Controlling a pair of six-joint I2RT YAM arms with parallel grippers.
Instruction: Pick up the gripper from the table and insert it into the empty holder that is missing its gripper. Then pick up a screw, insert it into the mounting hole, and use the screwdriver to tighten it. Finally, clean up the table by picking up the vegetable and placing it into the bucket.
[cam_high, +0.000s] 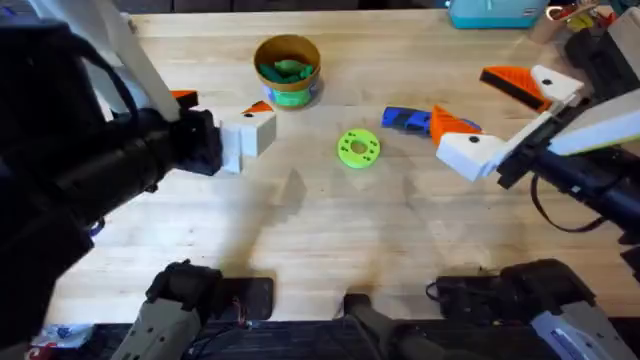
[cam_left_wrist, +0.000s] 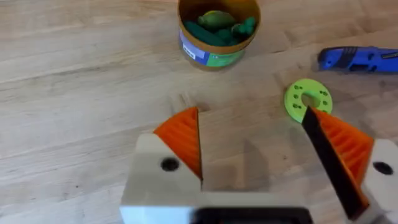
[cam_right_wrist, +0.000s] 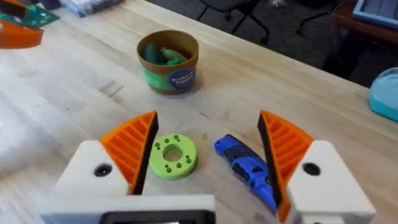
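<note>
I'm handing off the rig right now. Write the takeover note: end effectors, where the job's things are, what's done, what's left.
Left end effector: open, holding nothing, above bare table.
Right end effector: open, holding nothing, over the lime-green disc and screwdriver.
Vegetable lies inside the bucket, so cleanup looks done.
Screwdriver rests on the table beside the disc.
Left: cannot confirm the insertion or screw tightening; check them.

Bare desk (cam_high: 300, 240) runs wide along the near edge. Toward the far edge, the bucket (cam_high: 287, 70), lime-green disc (cam_high: 358, 147) and screwdriver (cam_high: 406, 119) stand apart, leaving narrow lanes between them. The right end effector (cam_high: 470, 135) crowds the screwdriver.
</note>
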